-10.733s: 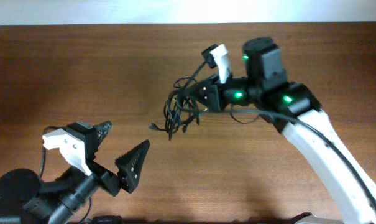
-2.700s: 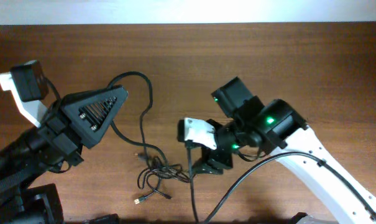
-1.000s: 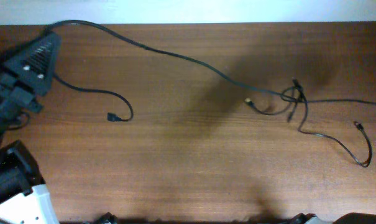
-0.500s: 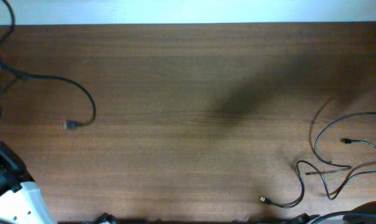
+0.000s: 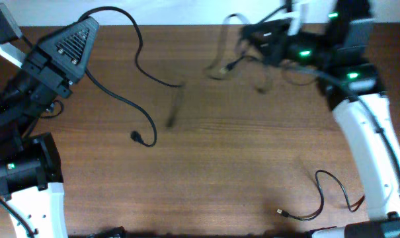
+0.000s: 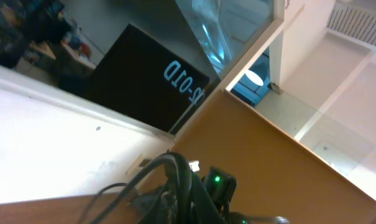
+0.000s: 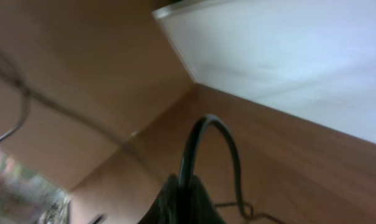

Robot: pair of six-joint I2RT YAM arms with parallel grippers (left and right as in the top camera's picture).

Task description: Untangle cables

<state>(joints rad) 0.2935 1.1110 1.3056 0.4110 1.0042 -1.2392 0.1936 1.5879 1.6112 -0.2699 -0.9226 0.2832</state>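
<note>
Cables are mid-separation: left pincer is gripping one strand trailing onto the table, right pincer is clamping a blurry bunch at far right, and one's lying near right. Next up, probably pulling wider apart.

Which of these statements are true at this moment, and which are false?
1. The left gripper is over the upper left of the table. True.
2. A black cable ends in a plug lying on the wood. True.
3. The right gripper is low over the near edge. False: it is at the far edge, upper right, with blurred cables beside it.
4. No cable lies at the lower right. False: a second cable lies there.
</note>
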